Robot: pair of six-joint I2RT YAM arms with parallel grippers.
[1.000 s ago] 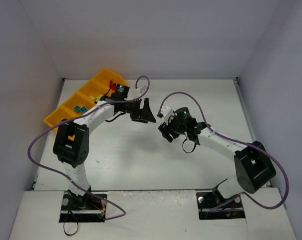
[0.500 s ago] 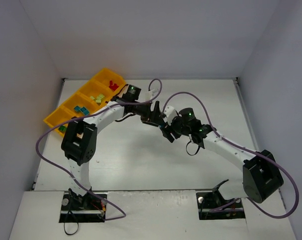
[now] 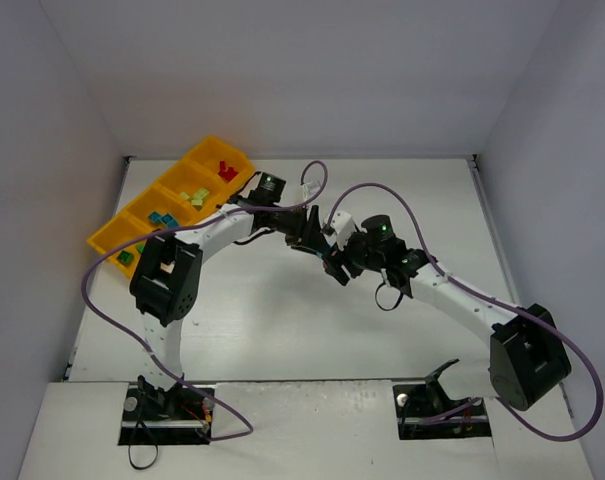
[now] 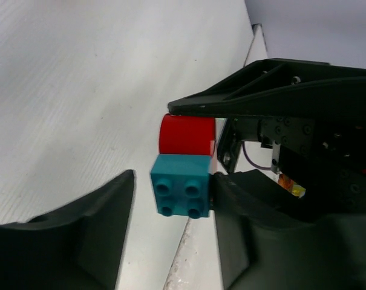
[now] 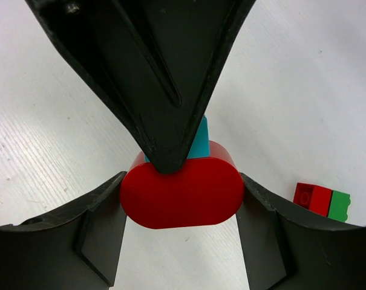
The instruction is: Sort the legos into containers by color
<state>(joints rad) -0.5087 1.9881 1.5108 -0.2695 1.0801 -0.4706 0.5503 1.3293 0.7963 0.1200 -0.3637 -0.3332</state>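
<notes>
You are holding the red half-round [image 5: 183, 192] in the right end effector [image 5: 183, 202]. Its two fingers are pressing against the piece's rounded ends, and the piece is hanging clear of the white surface [image 3: 282, 320].

The teal brick [image 4: 181, 192] is sitting flush against the red half-round. The joint between them is hidden, so you cannot tell whether they are clipped together.

Your left end effector [image 4: 173, 199] is straddling that teal brick with its jaws spread. One finger [image 4: 255, 229] is touching the brick's side, while the other finger [image 4: 68, 241] is standing apart with a strip of surface showing between.

In the right wrist view, a left finger is crossing in front of the red half-round. It is covering its upper edge and most of the teal brick behind it.

A red-and-green pair [image 5: 322, 200] is lying on the surface near the red half-round, partly cut off by the right finger.

From overhead, both end effectors are crowding over the red half-round, so it and the teal brick are barely showing there.

The tray [image 3: 204, 150] is sitting well apart from the red half-round, toward the far left corner. It is carrying sorted bricks [image 3: 225, 170] that are too small to count.
</notes>
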